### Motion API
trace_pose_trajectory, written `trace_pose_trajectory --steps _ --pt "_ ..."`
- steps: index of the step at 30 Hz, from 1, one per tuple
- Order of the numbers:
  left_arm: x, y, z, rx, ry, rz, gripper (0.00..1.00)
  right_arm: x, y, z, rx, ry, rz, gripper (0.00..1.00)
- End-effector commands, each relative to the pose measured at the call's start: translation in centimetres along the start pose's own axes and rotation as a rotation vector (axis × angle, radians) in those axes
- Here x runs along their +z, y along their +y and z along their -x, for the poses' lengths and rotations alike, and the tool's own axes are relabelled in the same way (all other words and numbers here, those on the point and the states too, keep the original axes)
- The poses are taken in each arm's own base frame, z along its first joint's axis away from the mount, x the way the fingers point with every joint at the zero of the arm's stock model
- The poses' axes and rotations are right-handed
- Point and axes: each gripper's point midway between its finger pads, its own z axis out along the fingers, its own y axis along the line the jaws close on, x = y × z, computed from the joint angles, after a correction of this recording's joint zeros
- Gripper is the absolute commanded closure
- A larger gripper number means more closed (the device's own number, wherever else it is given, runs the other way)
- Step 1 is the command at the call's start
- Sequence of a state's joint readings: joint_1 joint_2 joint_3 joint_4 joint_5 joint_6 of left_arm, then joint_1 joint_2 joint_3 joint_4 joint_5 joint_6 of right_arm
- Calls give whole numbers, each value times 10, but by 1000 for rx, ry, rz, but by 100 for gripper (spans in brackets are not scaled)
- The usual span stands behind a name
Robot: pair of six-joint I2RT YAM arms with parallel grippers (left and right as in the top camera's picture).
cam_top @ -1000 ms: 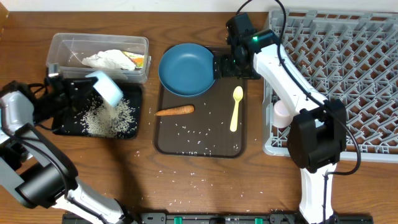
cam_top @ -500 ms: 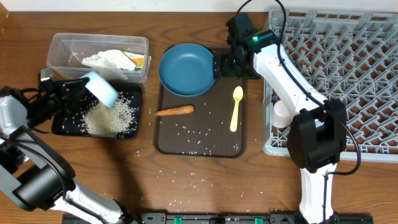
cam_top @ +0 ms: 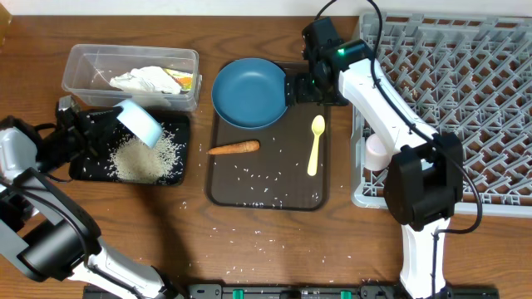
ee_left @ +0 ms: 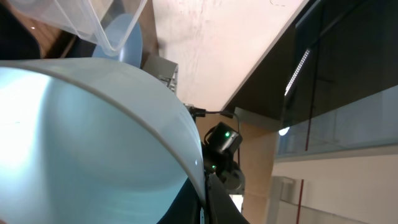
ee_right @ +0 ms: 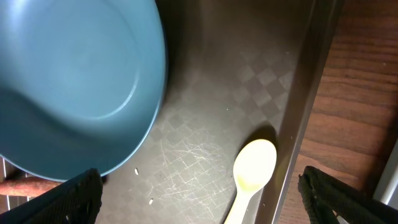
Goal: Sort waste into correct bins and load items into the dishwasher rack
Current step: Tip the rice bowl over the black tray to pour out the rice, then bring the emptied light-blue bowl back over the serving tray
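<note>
- White rice (cam_top: 145, 158) lies heaped on the black tray (cam_top: 90, 171) at the left of the overhead frame. A second ago grains were falling from the pale bowl (cam_top: 141, 122); now the stream has stopped and the bowl has drawn slightly up and left.
- Left claw (cam_top: 116, 124) grips the tilted bowl above the tray. In the wrist view its inside looks clean.
- Right claw (cam_top: 294, 87) has not moved: jaws wide, holding nothing, at the right rim of the blue plate (cam_top: 249, 93).
- Carrot (cam_top: 233, 148) and yellow spoon (cam_top: 315, 143) wait on the brown serving tray (cam_top: 266, 198); the napkin (cam_top: 145, 80) sits in the clear tub (cam_top: 83, 60).
- Wooden table (cam_top: 249, 241) carries stray grains at lower centre.
- Overhead in the room is a pale ceiling and possibly a glass wall, though that view is hard to read.
</note>
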State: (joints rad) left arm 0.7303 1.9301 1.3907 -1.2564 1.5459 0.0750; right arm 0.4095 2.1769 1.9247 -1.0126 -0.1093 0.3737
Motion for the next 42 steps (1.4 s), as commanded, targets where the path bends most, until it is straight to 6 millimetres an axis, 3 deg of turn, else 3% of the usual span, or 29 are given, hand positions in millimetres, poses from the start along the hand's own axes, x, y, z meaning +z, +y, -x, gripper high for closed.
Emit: trace_pose_trajectory --steps 1,9,16,20,24,29,33,37,42 --pt "-2 -8 -4 -9 -5 -30 94 -13 -2 8 -11 -34 1 1" --pt "0 -9 -9 -27 3 -28 94 -13 -2 8 -11 -33 1 1" --pt "3 -10 -12 58 12 -2 94 -13 -2 7 -18 -32 1 1" --pt "18 -13 -33 103 64 51 94 -13 -4 7 -43 -33 -9 1" --pt "44 -5 -75 248 173 234 94 -14 -11 10 -41 -37 -26 1" --pt "79 21 -130 475 353 505 94 -14 -15 10 -60 -30 -23 1" --pt "100 63 -162 640 516 781 94 -16 -11 6 -100 -15 7 1" --pt "120 103 -180 739 574 1035 94 -25 -11 3 -126 4 55 1" --pt "151 136 -191 818 509 1185 94 -40 -14 3 -112 -4 77 1"
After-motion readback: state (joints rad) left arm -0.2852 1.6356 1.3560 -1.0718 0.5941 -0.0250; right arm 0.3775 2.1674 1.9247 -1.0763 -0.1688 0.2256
